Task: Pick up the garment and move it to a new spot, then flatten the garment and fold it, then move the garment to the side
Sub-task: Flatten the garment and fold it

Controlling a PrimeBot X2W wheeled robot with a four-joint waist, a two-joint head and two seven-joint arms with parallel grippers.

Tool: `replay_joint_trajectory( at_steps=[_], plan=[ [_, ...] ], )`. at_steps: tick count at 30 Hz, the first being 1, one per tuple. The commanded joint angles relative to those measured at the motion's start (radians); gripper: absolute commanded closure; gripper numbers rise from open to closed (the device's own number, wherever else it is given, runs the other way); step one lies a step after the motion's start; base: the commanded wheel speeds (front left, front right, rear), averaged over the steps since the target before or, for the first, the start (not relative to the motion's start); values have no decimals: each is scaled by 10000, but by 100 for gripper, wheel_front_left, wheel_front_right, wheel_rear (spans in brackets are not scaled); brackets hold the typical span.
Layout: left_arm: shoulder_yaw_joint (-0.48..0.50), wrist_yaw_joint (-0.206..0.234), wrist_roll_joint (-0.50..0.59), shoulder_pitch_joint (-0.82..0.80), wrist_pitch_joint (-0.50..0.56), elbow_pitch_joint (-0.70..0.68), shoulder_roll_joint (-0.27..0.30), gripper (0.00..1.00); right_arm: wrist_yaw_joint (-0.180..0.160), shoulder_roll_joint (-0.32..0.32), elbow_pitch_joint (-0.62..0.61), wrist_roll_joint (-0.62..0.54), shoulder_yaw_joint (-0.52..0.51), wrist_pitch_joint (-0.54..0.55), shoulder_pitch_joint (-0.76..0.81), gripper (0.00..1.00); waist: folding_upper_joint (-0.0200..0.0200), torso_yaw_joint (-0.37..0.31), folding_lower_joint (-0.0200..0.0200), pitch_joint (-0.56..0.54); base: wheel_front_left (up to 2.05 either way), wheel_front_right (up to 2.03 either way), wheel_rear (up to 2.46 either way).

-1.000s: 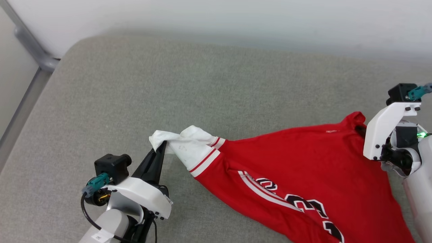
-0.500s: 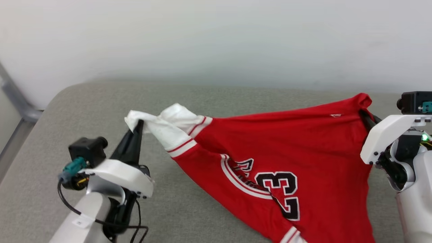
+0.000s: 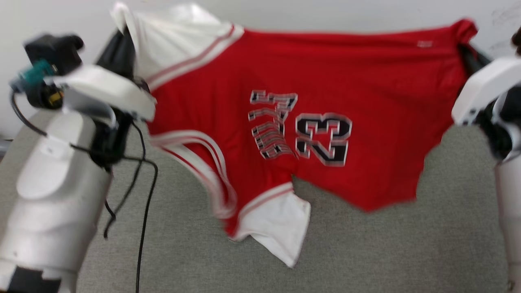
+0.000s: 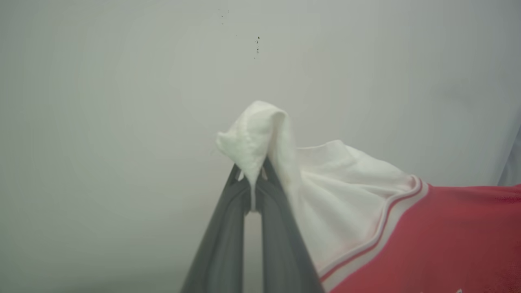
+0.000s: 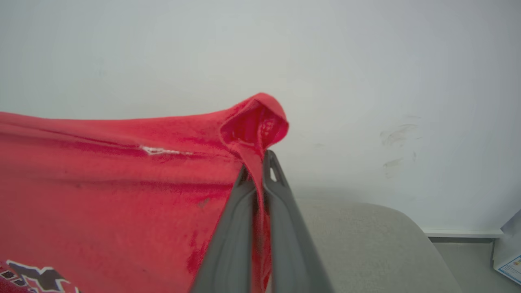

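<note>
Grey cushion (image 3: 366, 252) underneath. Red shirt (image 3: 366, 81) hangs spread above it, stretched between both hands, chest side to head camera. Pinched shut: left hand (image 4: 252, 179) on upper sleeve (image 4: 325, 187), right hand (image 5: 256, 162) on red corner. Lower sleeve (image 3: 281, 228) dangles over cushion. Chest number (image 3: 323, 138) blurred.

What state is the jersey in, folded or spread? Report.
Spread: the garment hangs stretched between the left gripper and right gripper, both clamped on it.
</note>
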Motion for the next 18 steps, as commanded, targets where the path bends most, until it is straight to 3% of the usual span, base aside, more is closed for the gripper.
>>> replay_joint_trajectory(
  at_steps=[1, 18],
  plan=[
    [95, -36, 52, -382, -45, 136, 111, 100, -14, -96, 67, -118, -46, -53, -393, 100, -1, -95, 1, 266, 0, 0, 0],
    [229, -783, 668, -6380, -299, 3337, 862, 100, -20, 259, 2212, -1619, -936, -931, -6104, 100, -1, -501, 1, 3048, 0, 0, 0]
  ],
)
